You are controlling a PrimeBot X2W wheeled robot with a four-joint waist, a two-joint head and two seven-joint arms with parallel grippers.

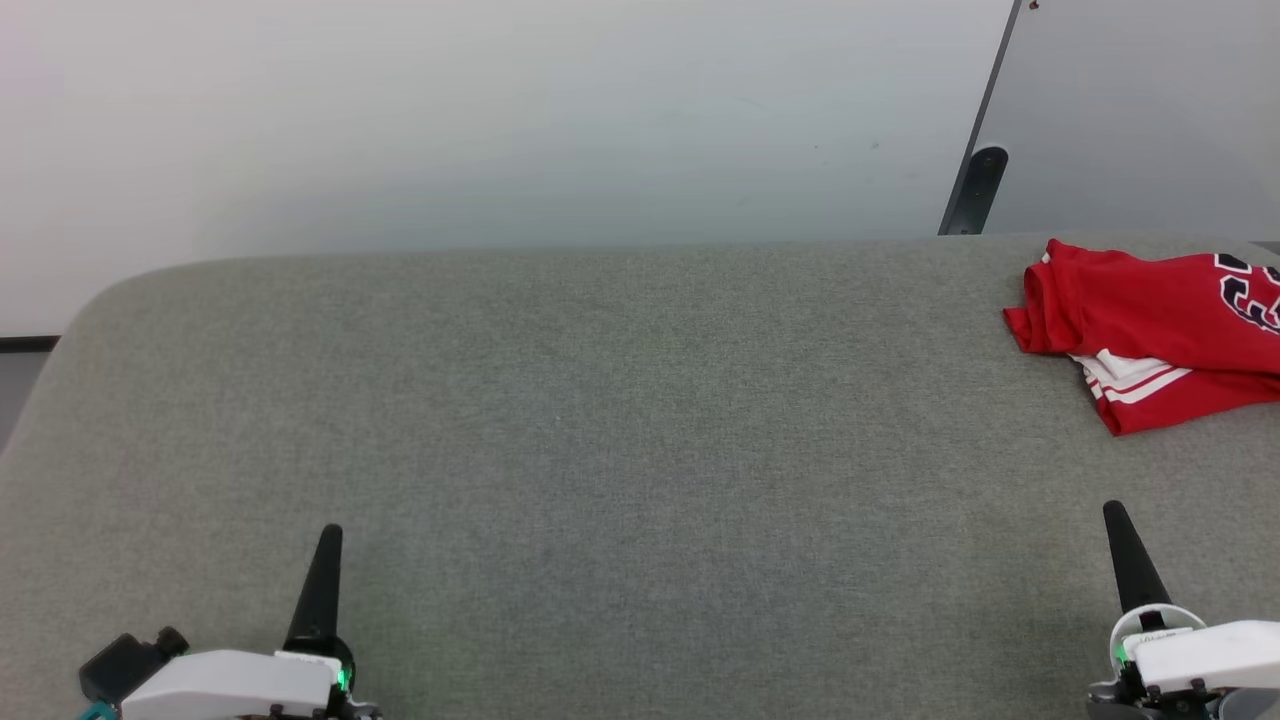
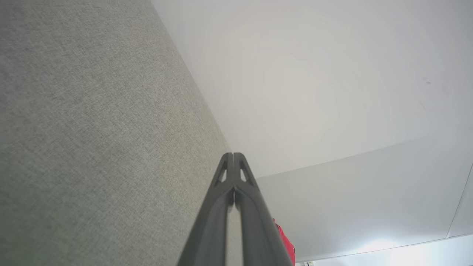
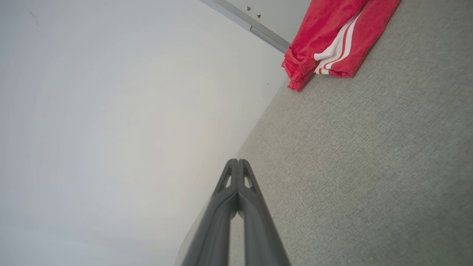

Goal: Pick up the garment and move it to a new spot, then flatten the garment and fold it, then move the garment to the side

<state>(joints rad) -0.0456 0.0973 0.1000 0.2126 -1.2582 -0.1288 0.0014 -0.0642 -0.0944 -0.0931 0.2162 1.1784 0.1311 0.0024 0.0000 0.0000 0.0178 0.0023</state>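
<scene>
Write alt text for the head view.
A red jersey with white striped trim lies folded at the far right of a grey fabric surface. The left gripper and right gripper, both shut and empty, sit at the lower corners.

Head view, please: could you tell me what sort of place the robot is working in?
Probably an indoor test room set up for garment handling: a broad grey fabric-covered table, a bare white wall behind it, and a red jersey lying at the table's far right.

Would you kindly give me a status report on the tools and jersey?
Left tool shut, right tool shut, both empty. Red jersey loosely folded, far right, untouched. Grey fabric surface between, nothing in the way.
</scene>
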